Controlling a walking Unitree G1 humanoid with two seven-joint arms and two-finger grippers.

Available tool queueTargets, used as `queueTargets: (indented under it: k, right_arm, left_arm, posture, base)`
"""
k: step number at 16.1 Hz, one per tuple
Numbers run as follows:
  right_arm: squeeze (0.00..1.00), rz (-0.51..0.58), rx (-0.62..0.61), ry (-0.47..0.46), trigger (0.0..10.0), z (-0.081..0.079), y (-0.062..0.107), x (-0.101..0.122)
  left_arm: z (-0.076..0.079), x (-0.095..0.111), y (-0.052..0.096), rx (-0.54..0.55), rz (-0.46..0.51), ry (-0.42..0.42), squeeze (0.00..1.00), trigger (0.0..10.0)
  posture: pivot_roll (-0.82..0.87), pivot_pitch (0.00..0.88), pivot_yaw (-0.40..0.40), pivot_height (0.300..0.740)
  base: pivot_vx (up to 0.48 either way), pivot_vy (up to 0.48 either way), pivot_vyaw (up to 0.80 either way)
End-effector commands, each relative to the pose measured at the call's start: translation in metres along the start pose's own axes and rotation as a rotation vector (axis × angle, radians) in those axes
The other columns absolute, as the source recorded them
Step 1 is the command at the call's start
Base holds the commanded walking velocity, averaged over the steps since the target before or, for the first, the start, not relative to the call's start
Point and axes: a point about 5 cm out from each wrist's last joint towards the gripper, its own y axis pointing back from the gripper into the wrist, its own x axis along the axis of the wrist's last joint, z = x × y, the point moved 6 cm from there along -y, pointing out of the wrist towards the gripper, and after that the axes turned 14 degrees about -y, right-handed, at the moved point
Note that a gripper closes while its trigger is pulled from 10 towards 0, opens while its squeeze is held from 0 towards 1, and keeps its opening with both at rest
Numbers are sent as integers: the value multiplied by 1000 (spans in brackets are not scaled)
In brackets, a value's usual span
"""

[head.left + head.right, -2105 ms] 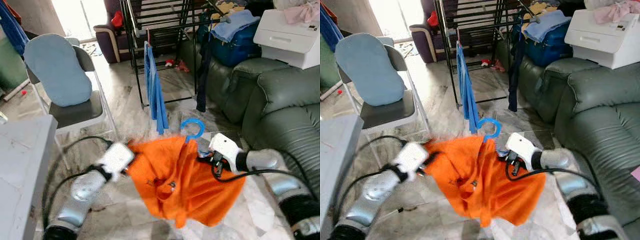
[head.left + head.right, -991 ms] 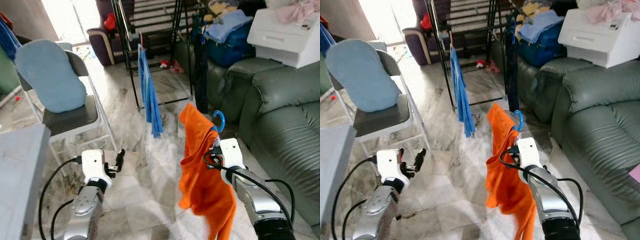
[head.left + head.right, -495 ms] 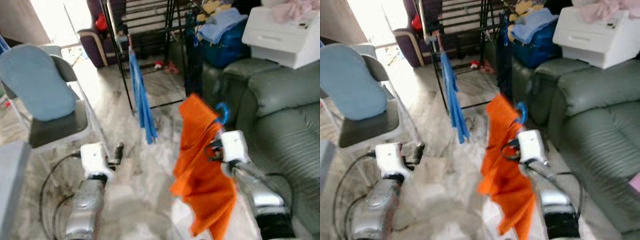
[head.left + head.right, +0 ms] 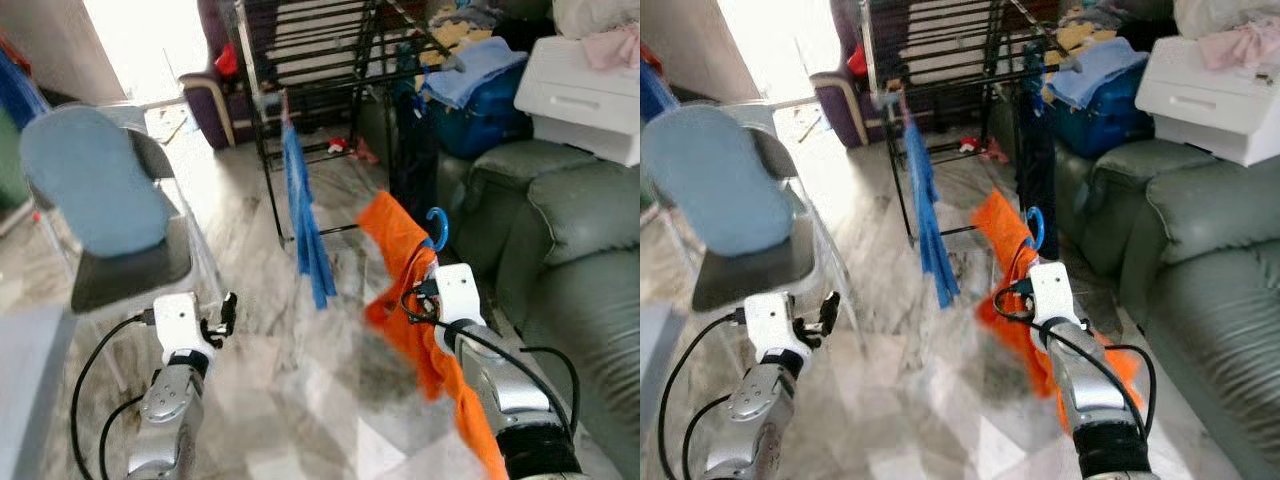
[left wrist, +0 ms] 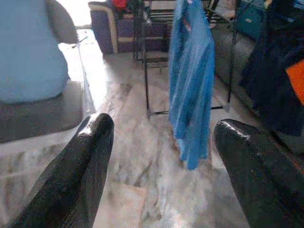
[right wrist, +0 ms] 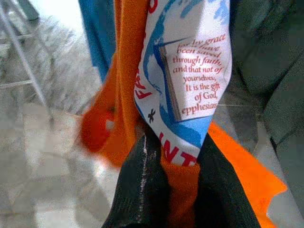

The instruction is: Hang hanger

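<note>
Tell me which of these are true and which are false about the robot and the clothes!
1. The right gripper is pinching the orange shirt. True.
2. The left gripper is holding the blue garment. False: its fingers are spread open with nothing between them, and the blue garment hangs on the drying rack.
3. The hanger hook poking out of the orange shirt is blue. True.
4. The orange shirt already hangs on the drying rack. False: it is held up by the right gripper, in front of the rack.
5. A light blue cushion leans on the folding chair. True.
</note>
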Motion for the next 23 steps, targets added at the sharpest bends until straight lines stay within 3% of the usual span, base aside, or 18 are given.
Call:
queueTargets:
  k: [1,11,16,21,23]
  right_arm:
    - [0,30,-15,-4,10000,3,-2,10]
    - [0,31,-8,-9,10000,-1,-5,8]
    - [0,15,74,31,10000,-20,-5,3]
    - [0,12,47,39,10000,-13,-7,4]
    - [0,34,-15,31,10000,-3,-13,13]
  left_arm:
    - [4,0,-2,0,-6,-7,0,10000]
    - [7,-6,-7,9,-51,-30,0,10000]
    - [5,-13,-9,21,-90,-43,0,10000]
    - [5,-16,-7,48,-109,-24,0,10000]
    - [3,-20,-3,64,-122,-23,0,10000]
  posture:
    - [-108,0,91,740]
    - [-110,0,99,740]
    - [-111,0,98,740]
    - [-100,0,66,740]
    - [-75,0,33,740]
  base:
    - [465,0,0]
    - [480,0,0]
    - [480,0,203]
    - [474,0,121]
    - [472,0,0]
